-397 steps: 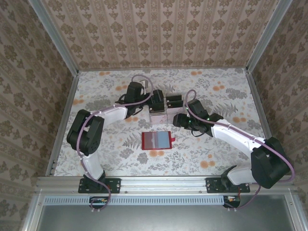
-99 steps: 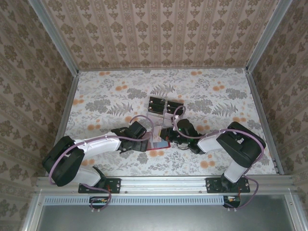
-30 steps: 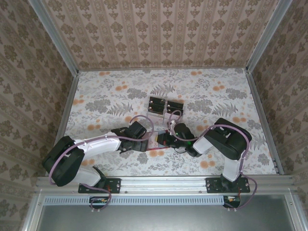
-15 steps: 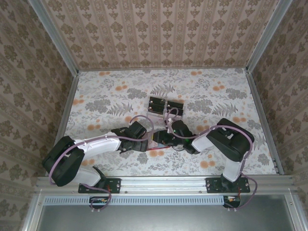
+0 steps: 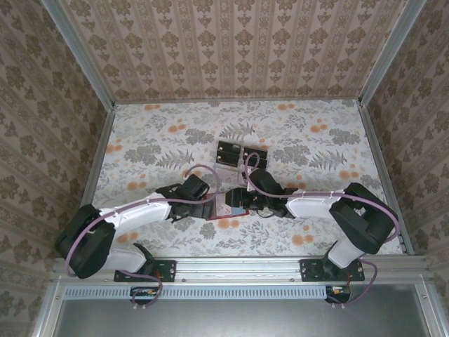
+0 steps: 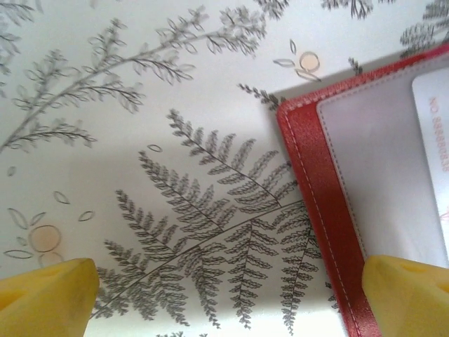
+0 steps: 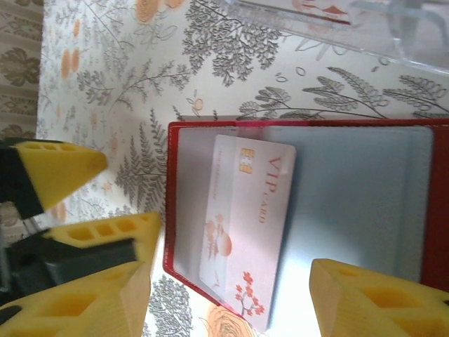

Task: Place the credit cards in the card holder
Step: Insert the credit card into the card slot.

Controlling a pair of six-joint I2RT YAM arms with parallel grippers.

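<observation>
The red card holder [image 7: 365, 182] lies open on the table, grey pockets up. A pale pink credit card [image 7: 245, 225] lies tilted over its left pocket, within the red edge. My right gripper [image 7: 231, 302] hangs over it, open, with its fingers on either side and clear of the card. At the holder's left edge [image 6: 316, 203], my left gripper [image 6: 228, 295] stands wide open just above the cloth with nothing in it. From above, both grippers, left [image 5: 210, 208] and right [image 5: 247, 203], meet at the card holder [image 5: 227, 223]. More credit cards [image 5: 240, 154] stand behind.
A clear stand [image 7: 330, 28] carries the standing cards just behind the holder. The floral tablecloth [image 5: 154, 147] is bare to the left and right. Patterned walls and metal rails [image 5: 95, 175] close in the table on three sides.
My right gripper has gone from shut to open and let the pink card go onto the holder. The right forearm has swung out to the right. The left gripper stays open.
</observation>
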